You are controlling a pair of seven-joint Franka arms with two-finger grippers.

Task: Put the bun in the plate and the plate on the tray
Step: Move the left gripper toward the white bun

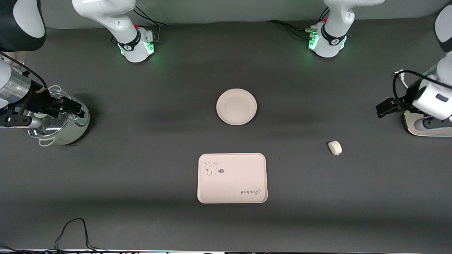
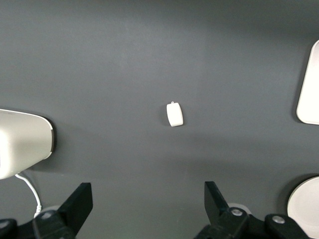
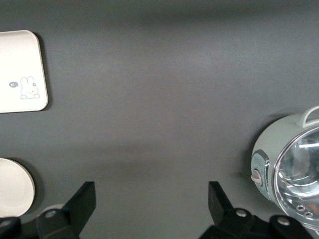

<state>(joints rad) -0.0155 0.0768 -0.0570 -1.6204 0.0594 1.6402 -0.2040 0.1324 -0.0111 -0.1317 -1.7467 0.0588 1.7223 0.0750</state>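
The bun [image 1: 334,147] lies on the dark table toward the left arm's end, and also shows in the left wrist view [image 2: 174,114]. The round plate [image 1: 236,106] sits empty mid-table. The rectangular tray [image 1: 232,178] with its rabbit drawing lies nearer to the front camera than the plate, apart from it. My left gripper [image 1: 383,108] is open and empty over the table by the left arm's end; in its wrist view [image 2: 148,193] the bun lies apart from it. My right gripper [image 1: 77,109] is open and empty [image 3: 151,193] over a pot.
A pale glass-lidded pot [image 1: 58,121] with pale handles stands at the right arm's end, also in the right wrist view [image 3: 294,169]. A white appliance [image 1: 427,127] stands at the left arm's end. A black cable [image 1: 74,233] lies at the table's front edge.
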